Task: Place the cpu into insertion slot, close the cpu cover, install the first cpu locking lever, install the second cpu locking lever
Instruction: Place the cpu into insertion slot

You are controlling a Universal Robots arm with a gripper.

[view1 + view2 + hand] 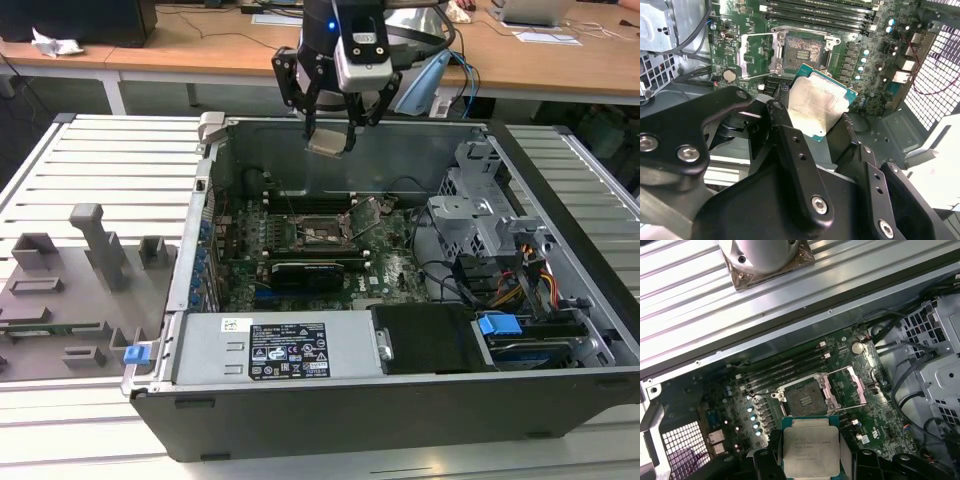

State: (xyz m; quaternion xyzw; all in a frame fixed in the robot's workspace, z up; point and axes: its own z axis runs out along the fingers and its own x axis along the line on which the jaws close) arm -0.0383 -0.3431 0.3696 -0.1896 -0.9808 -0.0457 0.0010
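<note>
**Gripper and chip.** The gripper (331, 128) is shown closed on the cpu (330, 142), which is pinched by two opposite edges. The chip is held tilted, high above the open computer case (400, 160). In both wrist views its silvery top is seen between the dark fingers (844, 137).

**Socket.** The insertion slot (322, 232) lies well below on the green board (395, 265), uncovered, with its dark centre exposed. The cpu cover (858, 386) is swung open to one side of it.

**Risks, as judged.**
- Because the chip is gripped only at its edges and is tilted, it could slip in the grasp or arrive askew.
- The fine contacts of the socket could be bent by a corner-first landing.
- A wrong rotation against the socket's keying cannot be excluded. The notches are too small to be checked.

**Surroundings.**
- Memory slots (785, 363) run just beside the socket.
- A long black card (312, 270) lies near it on the opposite side.
- A drive cage (475, 215) and loose cables (540, 270) are set at the exterior view's right.
- A power supply (280, 345) is set along the near edge.

The opened cover and the memory slots are judged the closest obstructions to the fingers. The green board lies beneath the gripper.
</note>
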